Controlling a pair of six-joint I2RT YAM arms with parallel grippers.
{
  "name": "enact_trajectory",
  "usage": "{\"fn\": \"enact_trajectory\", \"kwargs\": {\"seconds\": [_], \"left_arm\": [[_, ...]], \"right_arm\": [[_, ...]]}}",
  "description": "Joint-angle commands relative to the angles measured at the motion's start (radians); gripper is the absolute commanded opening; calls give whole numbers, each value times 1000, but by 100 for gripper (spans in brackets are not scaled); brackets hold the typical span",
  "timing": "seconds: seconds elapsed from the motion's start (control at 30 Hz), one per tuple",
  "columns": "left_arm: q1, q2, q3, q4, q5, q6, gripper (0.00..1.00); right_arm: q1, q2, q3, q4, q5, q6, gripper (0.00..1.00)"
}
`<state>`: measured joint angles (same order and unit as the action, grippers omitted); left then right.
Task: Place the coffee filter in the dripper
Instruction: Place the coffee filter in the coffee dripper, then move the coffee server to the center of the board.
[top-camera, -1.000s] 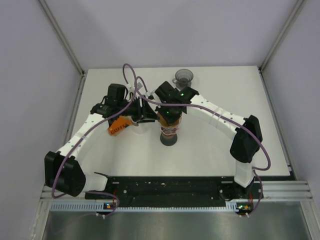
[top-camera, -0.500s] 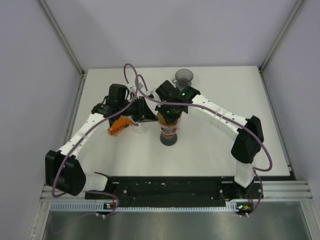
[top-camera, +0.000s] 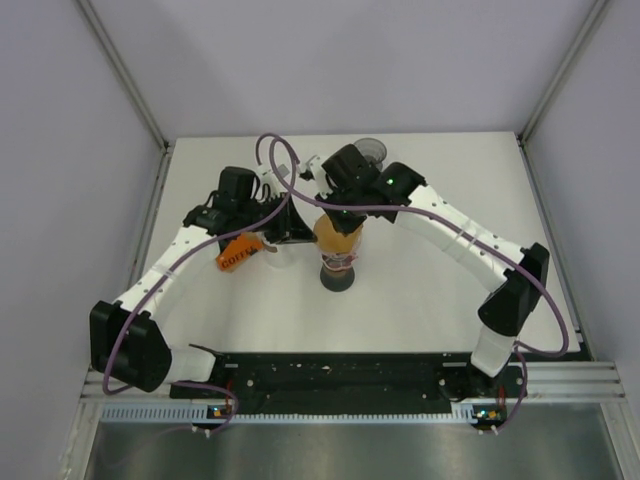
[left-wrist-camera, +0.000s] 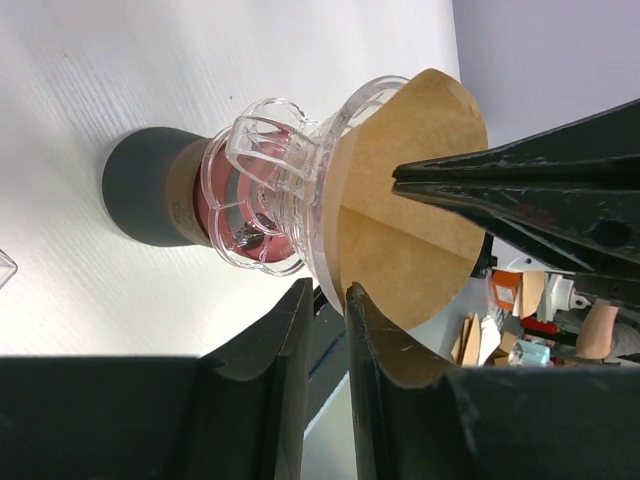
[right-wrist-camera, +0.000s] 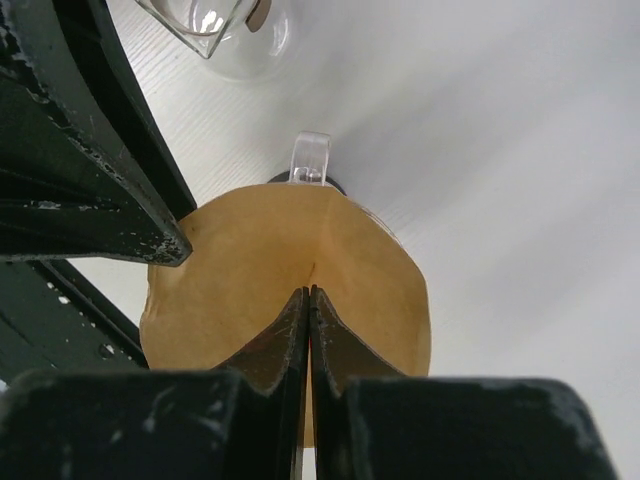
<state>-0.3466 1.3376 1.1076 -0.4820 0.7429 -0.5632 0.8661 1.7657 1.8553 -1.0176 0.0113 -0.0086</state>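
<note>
**Filter seated in the dripper, both my hands at it**

Nearest me on the white bench (top-camera: 420, 290), an orange coffee packet (top-camera: 234, 256) lies on my left side, just beside my left forearm. To the right of it stands a reddish cup with a dark base (left-wrist-camera: 150, 195), and the clear dripper (left-wrist-camera: 268, 160) sits on top of that cup. The brown coffee filter (left-wrist-camera: 410, 230) is inside the dripper, opened into a cone, and its upper edge rises above the rim. My left hand (left-wrist-camera: 328, 298) comes in from the left. Its fingers are drawn close and clamped on the dripper's rim, with the filter's edge right at the tips. My right hand (right-wrist-camera: 308, 296) reaches over from the far side, fingers pressed together with nothing between them. Their tips are held clear of the crease inside the filter. Farther back, near the bench's far edge, a dark clear cup (top-camera: 370, 150) stands partly hidden behind my right arm.
</note>
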Motion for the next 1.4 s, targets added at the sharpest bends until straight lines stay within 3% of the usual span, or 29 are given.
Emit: {"fn": "enact_trajectory", "kwargs": {"seconds": [0.0, 0.43, 0.63, 0.87, 1.1, 1.37], "left_arm": [[-6, -3, 54, -15, -11, 59, 27], [-5, -14, 110, -75, -13, 118, 53], [17, -34, 204, -141, -34, 190, 66], [248, -87, 227, -159, -5, 215, 73], [445, -169, 267, -231, -175, 310, 83], [558, -202, 267, -256, -295, 381, 88]], "right_arm": [[5, -92, 62, 4, 35, -34, 0], [7, -143, 76, 10, -43, -56, 0], [74, -161, 79, 22, -53, -139, 0], [223, -193, 3, 103, -40, -283, 0], [395, -60, -100, 142, -14, -491, 0], [444, 89, -244, 312, 220, -637, 0]]}}
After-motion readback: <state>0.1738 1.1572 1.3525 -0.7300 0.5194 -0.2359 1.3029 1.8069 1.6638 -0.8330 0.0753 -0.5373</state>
